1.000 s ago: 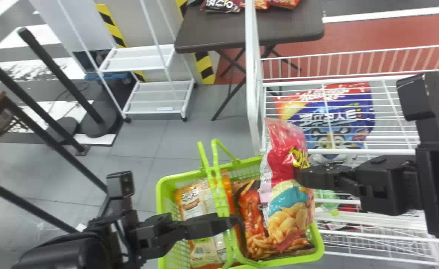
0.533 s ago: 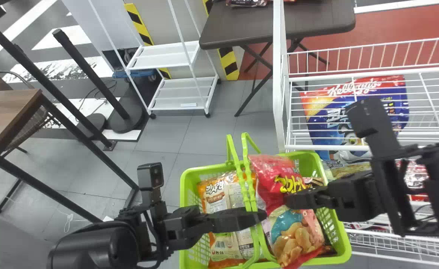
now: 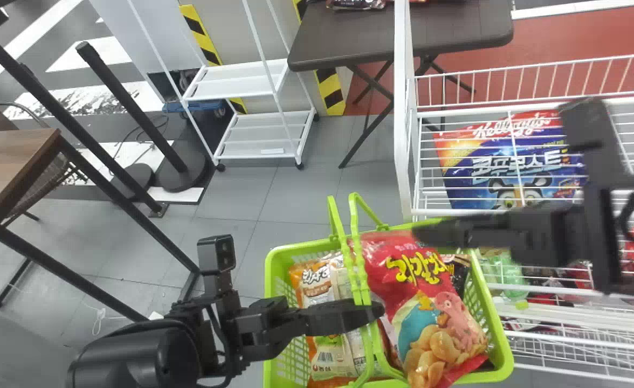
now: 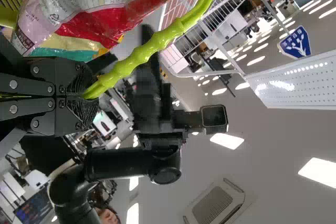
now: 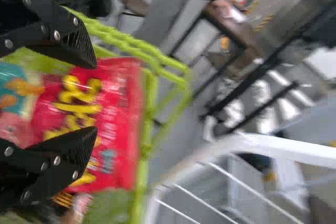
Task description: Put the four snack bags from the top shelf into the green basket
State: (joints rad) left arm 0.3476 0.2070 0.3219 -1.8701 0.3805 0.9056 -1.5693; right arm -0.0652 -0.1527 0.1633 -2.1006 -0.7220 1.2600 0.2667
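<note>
My left gripper (image 3: pixel 373 315) is shut on the raised handles of the green basket (image 3: pixel 503 345); the left wrist view has the left gripper (image 4: pixel 86 95) closed around the green handle (image 4: pixel 126 66). A red snack bag (image 3: pixel 403 269) lies on top in the basket's right half, beside the handles. Orange-and-white bags (image 3: pixel 317 280) fill the left half. My right gripper (image 3: pixel 419 234) is over the red bag's upper edge. In the right wrist view the right gripper (image 5: pixel 92 98) has its fingers spread wide, with the red bag (image 5: pixel 113 124) beyond them.
White wire shelving (image 3: pixel 403 134) stands right of and behind the basket, with a blue snack package (image 3: pixel 511 172) seen through its wires. A dark folding table (image 3: pixel 349 37) and a white cart (image 3: pixel 263 132) are farther back. A wooden table (image 3: pixel 15 161) stands at left.
The red bag, earlier hanging from my right gripper over the basket, now rests in it, let go. The right gripper has opened and risen off it. The left gripper keeps its hold.
</note>
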